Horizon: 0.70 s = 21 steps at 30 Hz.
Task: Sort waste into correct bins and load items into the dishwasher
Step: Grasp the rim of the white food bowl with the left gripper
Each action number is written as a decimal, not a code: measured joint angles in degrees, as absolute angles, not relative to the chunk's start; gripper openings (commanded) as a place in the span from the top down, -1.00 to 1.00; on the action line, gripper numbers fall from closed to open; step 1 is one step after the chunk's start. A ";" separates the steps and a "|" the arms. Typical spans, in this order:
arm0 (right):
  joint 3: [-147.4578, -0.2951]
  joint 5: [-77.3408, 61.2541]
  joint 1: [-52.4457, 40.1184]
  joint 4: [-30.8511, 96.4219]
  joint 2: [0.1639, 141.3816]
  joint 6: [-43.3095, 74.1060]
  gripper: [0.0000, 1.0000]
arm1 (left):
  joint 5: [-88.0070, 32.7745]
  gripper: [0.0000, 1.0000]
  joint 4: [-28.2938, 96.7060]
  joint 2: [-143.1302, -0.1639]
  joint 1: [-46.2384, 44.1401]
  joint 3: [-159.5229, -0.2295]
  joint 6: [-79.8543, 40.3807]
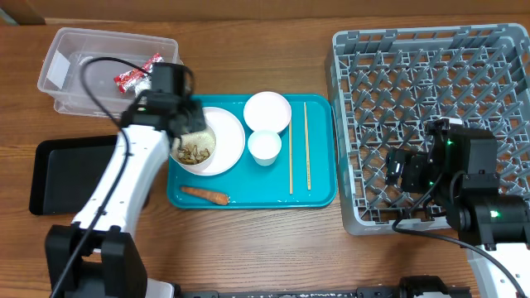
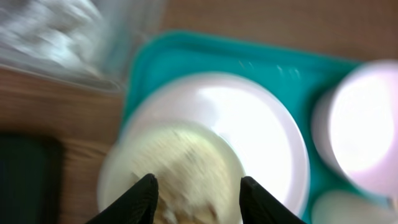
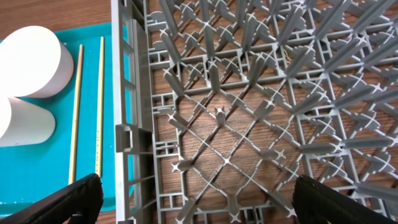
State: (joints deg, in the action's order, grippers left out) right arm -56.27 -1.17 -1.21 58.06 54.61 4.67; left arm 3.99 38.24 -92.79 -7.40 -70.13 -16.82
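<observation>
1 carrot piece (image 1: 204, 195) lies along the teal tray's (image 1: 319, 197) near edge. Beyond it, at the tray's left side, our left gripper (image 2: 198, 190) hovers just above the bowl of rice and scraps (image 1: 196, 151) on the plate (image 1: 232, 136), fingers apart and empty. Our right gripper (image 3: 199, 202) waits wide open over the rack's (image 1: 431, 74) left side. Farthest, the foil wrapper (image 1: 137, 74) sits in the clear tub (image 1: 66, 50). We judge waste sorting is under way. Next we need a firm hold on that bowl, kept level.
</observation>
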 measured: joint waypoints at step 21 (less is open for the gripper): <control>-56.27 -1.19 -1.21 58.24 54.61 4.67 -1.00 | 1.58 0.92 39.18 -107.04 -13.69 -70.11 -16.25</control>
